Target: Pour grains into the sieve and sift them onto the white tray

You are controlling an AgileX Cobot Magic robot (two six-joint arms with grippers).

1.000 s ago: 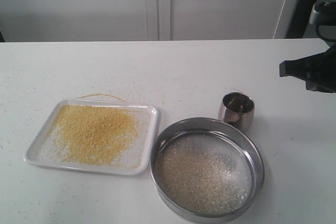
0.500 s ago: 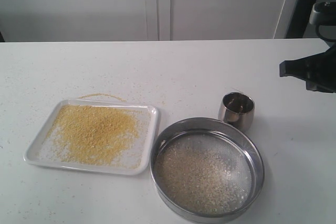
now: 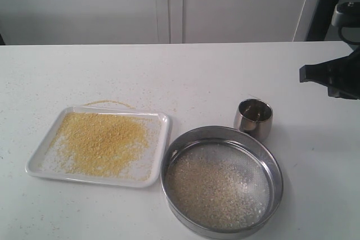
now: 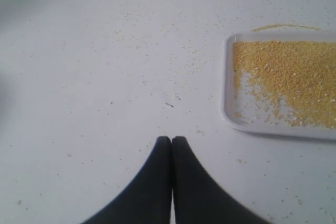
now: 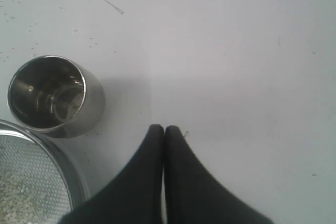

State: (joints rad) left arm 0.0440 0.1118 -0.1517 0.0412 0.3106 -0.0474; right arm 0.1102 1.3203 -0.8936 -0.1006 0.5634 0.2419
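Note:
The sieve (image 3: 221,179) rests on the table at the front right, with coarse pale grains (image 3: 211,186) on its mesh. To its left lies the white tray (image 3: 36,158), spread with fine golden-yellow grains (image 3: 101,141). In the left wrist view the tray (image 4: 227,109) lies off to one side of my left gripper (image 4: 171,139), which is shut on nothing above bare table. My right gripper (image 5: 163,127) is shut and empty well above the table, off to the right of the sieve. Only part of the right arm (image 3: 332,74) shows at the exterior view's right edge.
A small empty steel cup (image 3: 253,117) stands upright just behind the sieve; in the right wrist view the cup (image 5: 52,95) is to the left of the gripper. Stray grains (image 3: 109,103) lie on the table behind the tray. A white wall backs the table.

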